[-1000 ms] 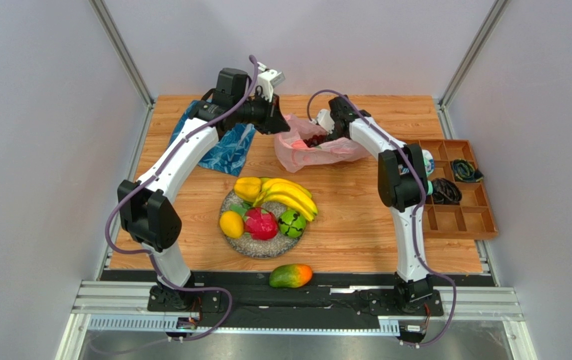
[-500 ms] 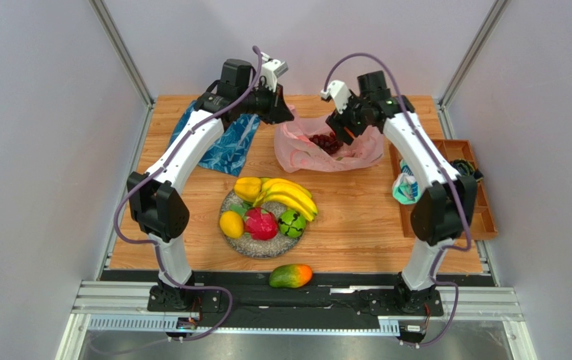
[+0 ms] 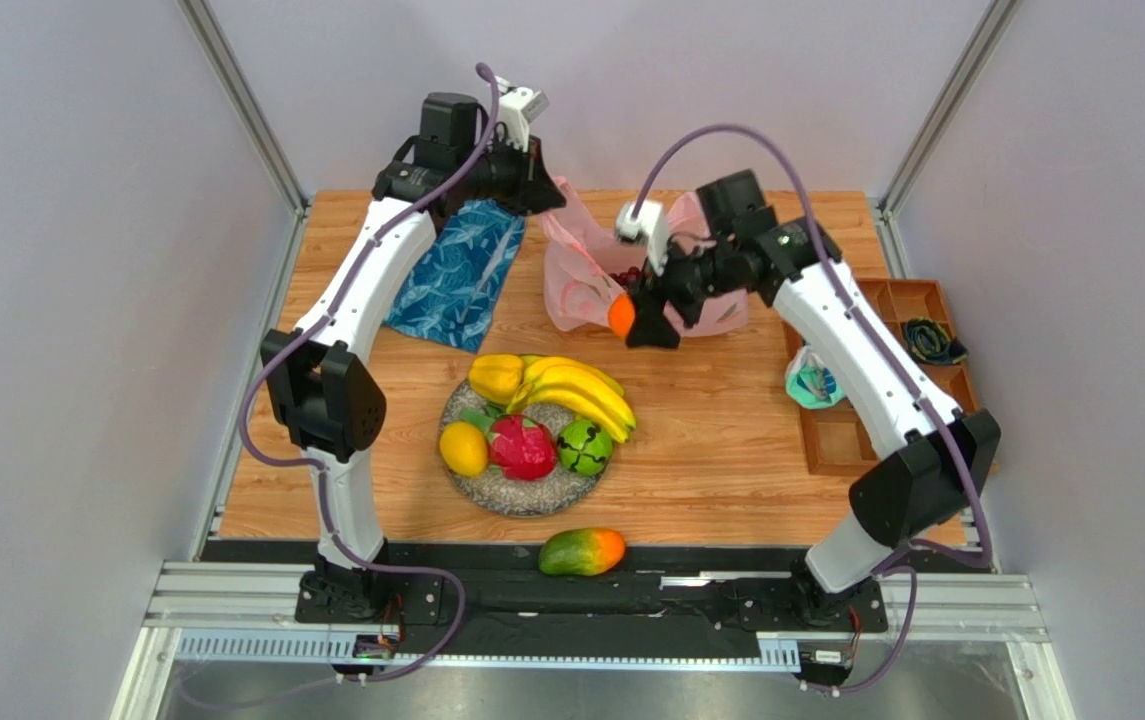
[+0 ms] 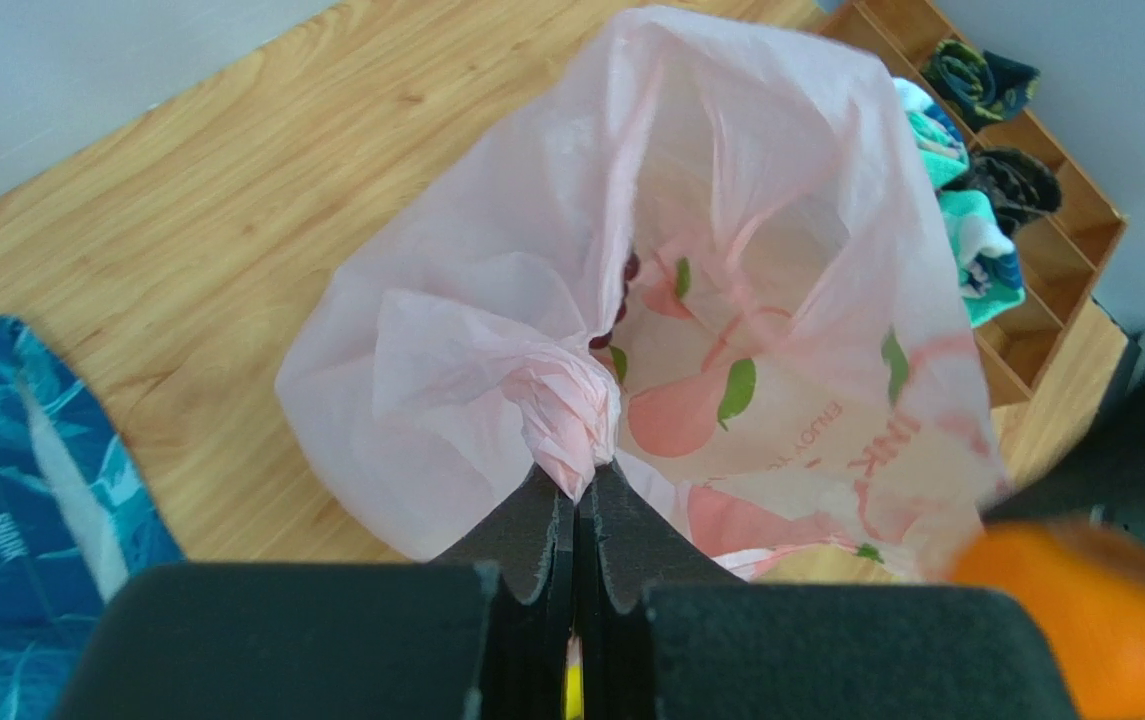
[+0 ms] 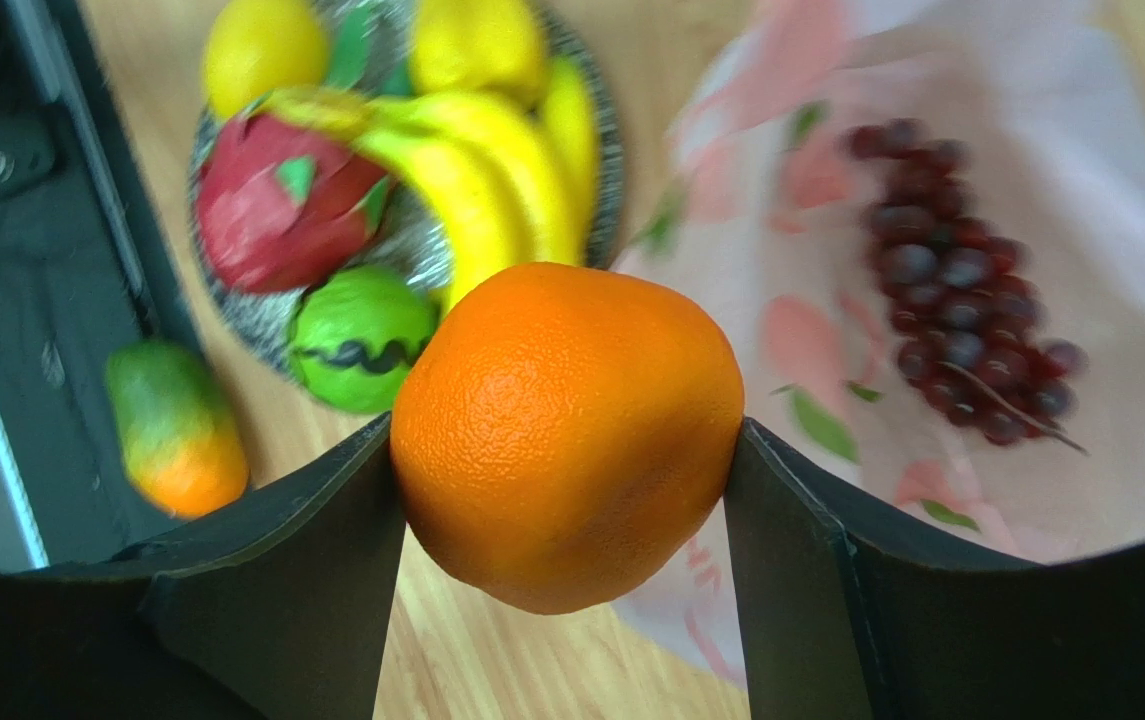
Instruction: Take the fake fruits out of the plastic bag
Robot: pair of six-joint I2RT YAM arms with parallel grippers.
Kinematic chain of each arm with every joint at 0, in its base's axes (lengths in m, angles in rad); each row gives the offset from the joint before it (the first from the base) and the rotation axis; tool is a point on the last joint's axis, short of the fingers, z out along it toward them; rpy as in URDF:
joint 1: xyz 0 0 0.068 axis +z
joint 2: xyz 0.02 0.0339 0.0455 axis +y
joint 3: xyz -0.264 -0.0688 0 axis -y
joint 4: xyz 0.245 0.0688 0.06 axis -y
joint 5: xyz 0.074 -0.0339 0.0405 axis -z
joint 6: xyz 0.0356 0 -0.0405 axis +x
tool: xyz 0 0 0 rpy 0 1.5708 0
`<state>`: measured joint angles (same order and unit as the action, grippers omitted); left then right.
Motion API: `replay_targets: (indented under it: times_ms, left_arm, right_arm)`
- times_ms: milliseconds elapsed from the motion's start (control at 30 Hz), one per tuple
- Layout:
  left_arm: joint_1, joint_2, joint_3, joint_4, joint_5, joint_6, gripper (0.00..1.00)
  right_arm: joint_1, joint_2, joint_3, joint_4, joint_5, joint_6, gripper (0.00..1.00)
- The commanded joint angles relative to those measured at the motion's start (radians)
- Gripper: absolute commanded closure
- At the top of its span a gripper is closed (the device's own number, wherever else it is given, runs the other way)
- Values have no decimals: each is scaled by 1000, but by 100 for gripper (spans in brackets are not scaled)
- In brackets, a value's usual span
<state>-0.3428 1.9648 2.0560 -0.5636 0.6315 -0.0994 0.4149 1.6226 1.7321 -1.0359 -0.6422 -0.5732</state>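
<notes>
Right end effector point(image 5: 563, 450): we see its jaws part-way open and pressed against both sides of the orange point(image 5: 563, 390), which fills the gap between them.
Orange: carried clear of the bench point(image 3: 713, 435), just beside the near side of the plastic bag point(image 4: 774, 300), between the bag and the plate point(image 3: 491, 489). It is round, so it has no long axis to speak of.
Left end effector point(image 4: 578, 503): jaws fully together, pinching a gathered twist of the bag's rim.
Plastic bag: at the far middle of the bench, lifted by that pinch, the rest sagging to the wood. We judge its long axis runs steeply from the bench up to the pinch, with the mouth gaping up and toward the right arm.
Grapes point(image 5: 969, 330): inside the bag on its lower wall. The bunch lies lengthwise, with a thin stem at the end away from the plate.
Plate: carries the bananas point(image 3: 581, 393), lemon point(image 3: 463, 447), dragon fruit point(image 3: 523, 449) and melon point(image 3: 584, 446). The bananas run from far-left to near-right.
Mango point(image 3: 581, 551): off the plate at the near edge of the bench, lying along that edge, orange end to the right.
Progress: we judge the task nearly done. The orange is out but not set down, and the grapes are the only fruit we can see in the bag. Its folds could hide more.
Surroundings: a blue cloth point(image 3: 454, 273) lies left of the bag and a compartment tray point(image 3: 894, 435) sits at the right edge.
</notes>
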Motion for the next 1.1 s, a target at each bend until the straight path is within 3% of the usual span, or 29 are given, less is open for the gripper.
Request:
replay_targets:
  times_ms: [0, 167, 433, 700, 833, 1067]
  left_arm:
    - [11, -14, 20, 14, 4, 7, 100]
    - [11, -53, -36, -7, -7, 38, 100]
    - [11, -78, -85, -2, 36, -23, 97]
    - [33, -165, -143, -15, 34, -20, 94]
    - [37, -202, -177, -42, 37, -11, 95]
    - [37, -329, -310, 2, 63, -33, 95]
  right_arm:
    - [133, -138, -158, -44, 16, -177, 49]
    - [252, -197, -359, 98, 67, -217, 51]
    - [502, -282, -517, 210, 203, -281, 51]
    - [807, -369, -733, 519, 407, -428, 51]
    - [866, -299, -770, 681, 469, -488, 51]
    - [909, -211, -841, 810, 527, -573, 50]
